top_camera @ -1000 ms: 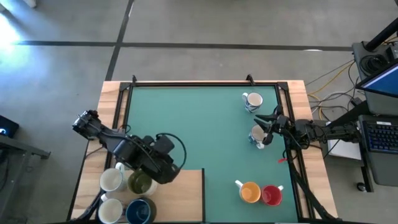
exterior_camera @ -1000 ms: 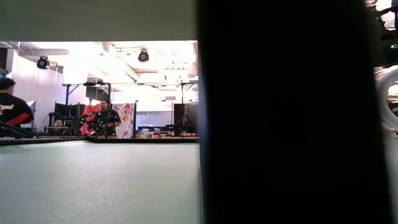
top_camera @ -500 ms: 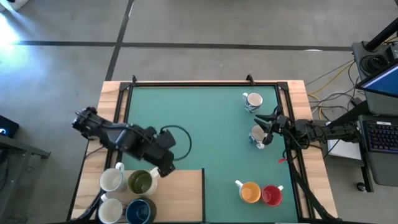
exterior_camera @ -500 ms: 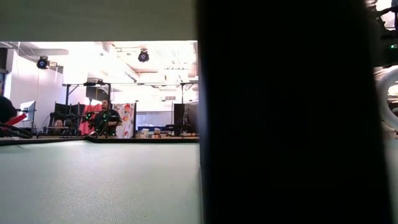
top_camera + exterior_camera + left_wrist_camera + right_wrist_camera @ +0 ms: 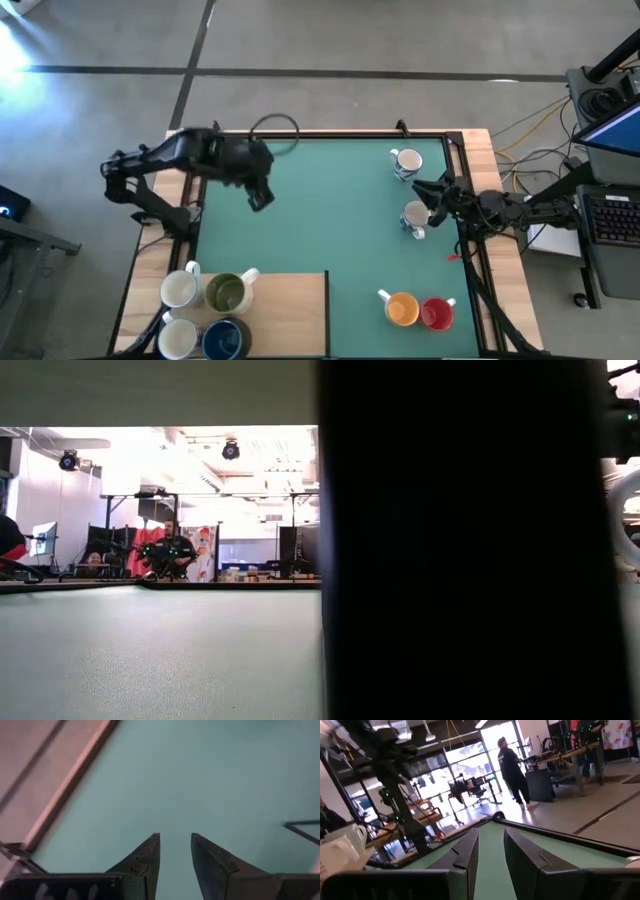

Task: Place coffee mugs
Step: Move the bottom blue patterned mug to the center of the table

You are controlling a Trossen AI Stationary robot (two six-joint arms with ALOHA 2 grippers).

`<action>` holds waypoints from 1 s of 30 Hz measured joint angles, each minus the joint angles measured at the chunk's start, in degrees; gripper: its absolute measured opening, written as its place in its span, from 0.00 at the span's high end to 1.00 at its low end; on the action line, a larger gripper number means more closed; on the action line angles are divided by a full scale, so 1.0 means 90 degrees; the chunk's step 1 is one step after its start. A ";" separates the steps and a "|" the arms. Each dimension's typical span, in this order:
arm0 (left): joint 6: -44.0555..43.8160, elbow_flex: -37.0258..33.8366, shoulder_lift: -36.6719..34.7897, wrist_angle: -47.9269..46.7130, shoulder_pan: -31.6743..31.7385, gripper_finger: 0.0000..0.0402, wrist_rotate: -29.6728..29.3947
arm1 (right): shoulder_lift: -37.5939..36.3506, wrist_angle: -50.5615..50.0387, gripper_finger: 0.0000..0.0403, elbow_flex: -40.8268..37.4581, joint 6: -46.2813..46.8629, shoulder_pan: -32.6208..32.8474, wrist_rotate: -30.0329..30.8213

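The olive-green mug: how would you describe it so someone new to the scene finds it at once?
Look at the bare wooden panel at the near-left corner of the green mat. Four mugs cluster at its left end; the olive-green mug is in the row nearer the mat, on the right. It is the only green one: a white mug sits to its left and the dark blue mug in front of it.

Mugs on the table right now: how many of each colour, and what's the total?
white mugs: 4
olive-green mug: 1
dark blue mug: 1
orange mug: 1
red mug: 1
Total: 8
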 joint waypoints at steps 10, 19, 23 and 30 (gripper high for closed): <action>0.1698 -0.0102 -0.0073 0.1442 0.0899 0.77 0.0424 | 0.0005 0.0216 0.80 0.0000 0.1696 -0.0013 0.1303; 0.0617 -0.1310 -0.0255 0.2343 0.1011 0.77 0.0624 | 0.0015 0.0026 0.80 0.0000 0.2408 -0.0111 0.1672; 0.0434 -0.1972 -0.0372 0.3356 0.1011 0.77 0.0799 | 0.0140 -0.0046 0.80 0.0000 0.2450 -0.0355 0.1665; 0.0216 -0.2558 -0.0322 0.5062 0.0984 0.77 0.0910 | 0.0633 -0.0022 0.80 0.0111 0.2718 -0.0926 0.0691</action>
